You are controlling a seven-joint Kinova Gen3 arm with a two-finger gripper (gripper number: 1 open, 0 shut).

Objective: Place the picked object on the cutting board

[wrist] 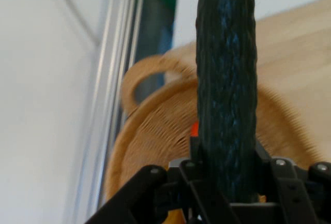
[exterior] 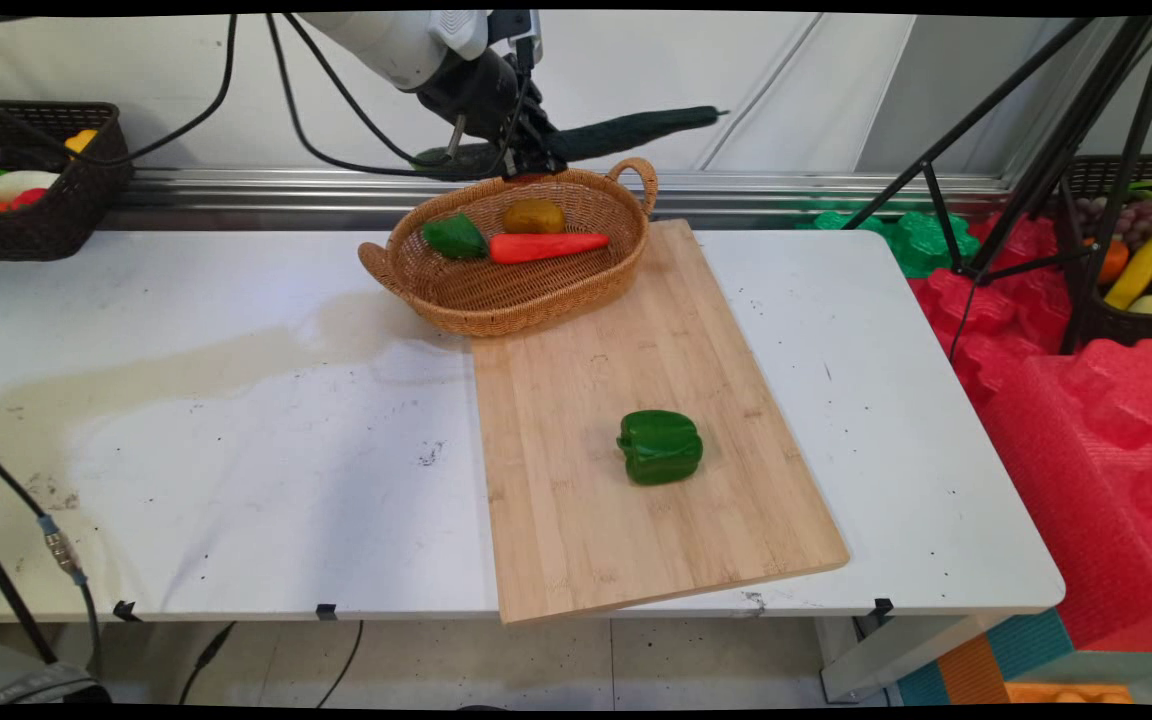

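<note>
cucumber (wrist: 226,94) cut off at hand view's top edge, wicker basket (wrist: 150,146) blurred (far rim partly hidden), fingertips unseen behind cucumber

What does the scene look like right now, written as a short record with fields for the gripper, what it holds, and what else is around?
gripper: gripper shut on the cucumber, raised over the basket's far rim
held: dark green cucumber, lying roughly level
basket: wicker basket holding a carrot, a small green pepper and a brown potato
board: wooden cutting board with a green bell pepper on it
</note>
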